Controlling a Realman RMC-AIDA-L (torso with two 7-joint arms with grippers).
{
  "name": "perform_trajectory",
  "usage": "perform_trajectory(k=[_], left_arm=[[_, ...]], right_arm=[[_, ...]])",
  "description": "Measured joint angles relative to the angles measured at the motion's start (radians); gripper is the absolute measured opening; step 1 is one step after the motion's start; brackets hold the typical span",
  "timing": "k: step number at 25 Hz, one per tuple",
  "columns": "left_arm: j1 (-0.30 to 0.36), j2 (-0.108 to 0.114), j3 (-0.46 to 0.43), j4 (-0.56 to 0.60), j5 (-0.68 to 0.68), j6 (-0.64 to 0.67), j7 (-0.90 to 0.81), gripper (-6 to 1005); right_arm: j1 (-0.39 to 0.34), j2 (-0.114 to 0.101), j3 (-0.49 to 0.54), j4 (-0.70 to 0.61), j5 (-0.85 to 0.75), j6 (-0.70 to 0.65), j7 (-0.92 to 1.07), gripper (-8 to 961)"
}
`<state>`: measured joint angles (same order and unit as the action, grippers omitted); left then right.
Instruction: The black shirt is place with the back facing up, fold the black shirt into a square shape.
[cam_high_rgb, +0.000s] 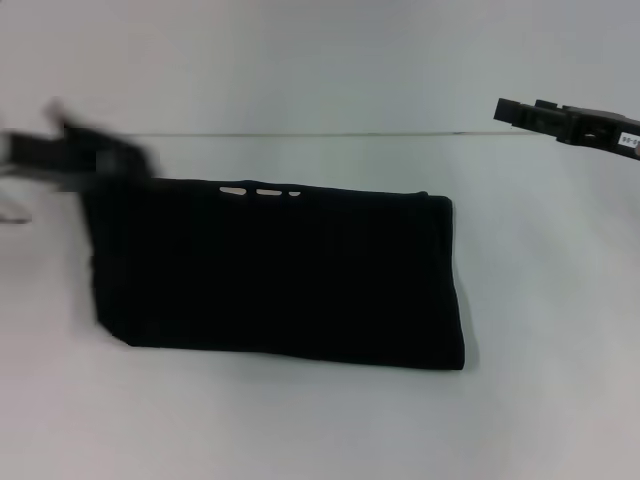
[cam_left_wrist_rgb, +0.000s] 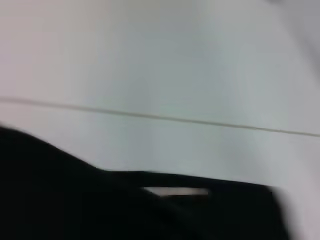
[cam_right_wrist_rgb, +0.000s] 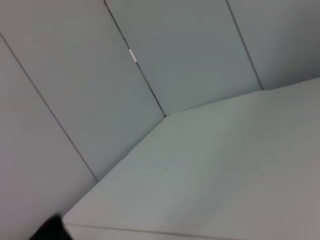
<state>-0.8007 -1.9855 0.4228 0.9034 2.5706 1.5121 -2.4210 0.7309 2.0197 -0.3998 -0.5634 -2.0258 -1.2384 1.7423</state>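
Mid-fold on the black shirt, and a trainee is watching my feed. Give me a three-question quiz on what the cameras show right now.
1. True or false: the black shirt lies as a wide folded band on the white table.
2. Which gripper is at the shirt's far left corner?
A. left gripper
B. right gripper
C. neither
3. Fill in: the right gripper hangs off the shirt's far ____ side, apart from the cloth.

Key: 1 true; 2 A; 3 right.
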Motion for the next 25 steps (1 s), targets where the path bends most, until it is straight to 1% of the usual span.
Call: perform_trajectory(k=[1,2,3,4,5,6,7,8,9,10,12,13,14,15,17,20,23,25], left_arm=[[-0.027,-0.017,0.014,0.0,-0.02,0.017,-0.009,27],[-0.063,-0.049,0.041,-0.002,-0.057,0.033,-0.022,27],[-0.075,-0.066,0.055,-0.005,-0.074,0.033,-0.028,27],[-0.091,-0.087,0.074,-0.011,-0.093,0.034,-0.036,27],[-0.102,-0.108,0.091,-0.02,-0.107,0.024,-0.04,27],[-0.111,-0.138,0.112,-0.037,-0.128,0.004,-0.044,27],[-0.113,-0.162,0.129,-0.06,-0.148,-0.019,-0.043,27],[-0.11,-0.176,0.155,-0.114,-0.196,-0.056,-0.029,27],[-0.106,-0.184,0.175,-0.165,-0.241,-0.087,-0.009,26],[-0.1,-0.183,0.204,-0.258,-0.318,-0.13,0.033,26],[-0.09,-0.178,0.226,-0.437,-0.445,-0.189,0.132,26],[-0.075,-0.178,0.223,-0.52,-0.511,-0.207,0.203,26],[-0.056,-0.181,0.222,-0.573,-0.563,-0.205,0.272,27],[-0.042,-0.183,0.221,-0.602,-0.605,-0.199,0.325,27],[-0.002,-0.187,0.222,-0.666,-0.707,-0.128,0.476,27],[0.033,-0.187,0.224,-0.713,-0.779,-0.048,0.599,102],[0.045,-0.186,0.242,-0.721,-0.781,-0.014,0.626,181],[0.054,-0.182,0.266,-0.712,-0.778,0.034,0.632,238]], right_arm=[[-0.004,-0.004,0.0,-0.003,0.001,-0.006,0.0,900],[-0.007,-0.008,0.0,-0.004,0.001,-0.011,0.0,900],[-0.011,-0.013,0.0,-0.004,0.001,-0.017,0.0,900],[-0.015,-0.018,0.0,-0.004,0.001,-0.024,0.0,900],[-0.018,-0.021,-0.001,-0.004,0.001,-0.029,0.0,900],[-0.022,-0.026,-0.001,-0.004,0.001,-0.033,0.0,900],[-0.027,-0.032,-0.001,-0.004,0.001,-0.038,0.0,899],[-0.029,-0.035,-0.001,-0.004,0.001,-0.039,0.0,899],[-0.033,-0.039,-0.001,-0.004,0.001,-0.043,0.0,899],[-0.037,-0.044,-0.001,-0.004,0.001,-0.046,0.0,899],[-0.042,-0.049,-0.001,-0.004,0.001,-0.055,0.0,899],[-0.044,-0.052,-0.001,-0.004,0.0,-0.057,0.0,898],[-0.044,-0.053,-0.001,-0.004,-0.001,-0.057,0.0,898],[-0.044,-0.054,-0.001,-0.004,-0.001,-0.057,0.0,898],[-0.044,-0.057,-0.001,-0.004,-0.002,-0.058,0.0,898],[-0.045,-0.06,-0.004,-0.001,-0.005,-0.059,0.002,897],[-0.046,-0.06,-0.035,0.004,-0.011,-0.057,0.03,897],[-0.046,-0.062,-0.063,0.005,-0.024,-0.058,0.075,897]])
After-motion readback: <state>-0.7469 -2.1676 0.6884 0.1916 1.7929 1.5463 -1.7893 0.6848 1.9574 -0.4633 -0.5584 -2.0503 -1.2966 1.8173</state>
